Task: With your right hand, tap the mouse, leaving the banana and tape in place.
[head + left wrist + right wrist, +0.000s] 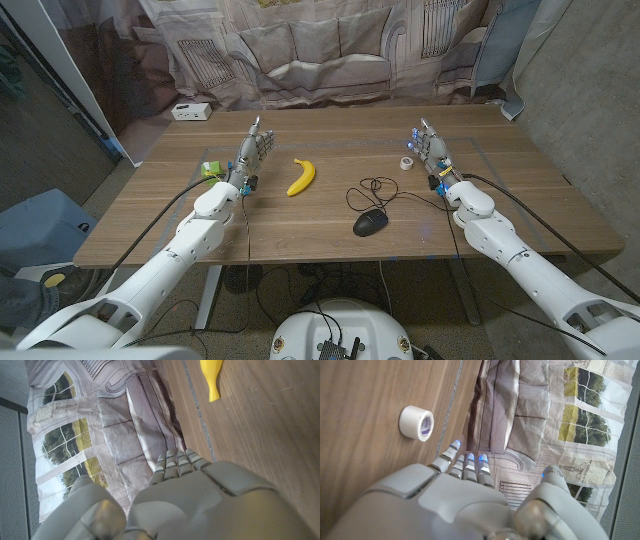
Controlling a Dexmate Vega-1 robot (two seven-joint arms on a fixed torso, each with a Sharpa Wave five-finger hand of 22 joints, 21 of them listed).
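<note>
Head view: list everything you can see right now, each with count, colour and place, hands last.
mouse: one, black, table centre-right, cable looping behind it
banana: one, yellow, table centre
tape: one roll, white, beside the right hand
green packet: one, by the left hand
white box: one, far left table corner
table: one, wooden
left hand: open, upright, holds nothing
right hand: open, upright, holds nothing

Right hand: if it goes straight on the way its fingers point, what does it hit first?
Probably nothing on the table. The right hand points toward the far edge; the small white tape roll sits just beside that line. Beyond hangs the printed backdrop cloth. Depth unclear.
</note>
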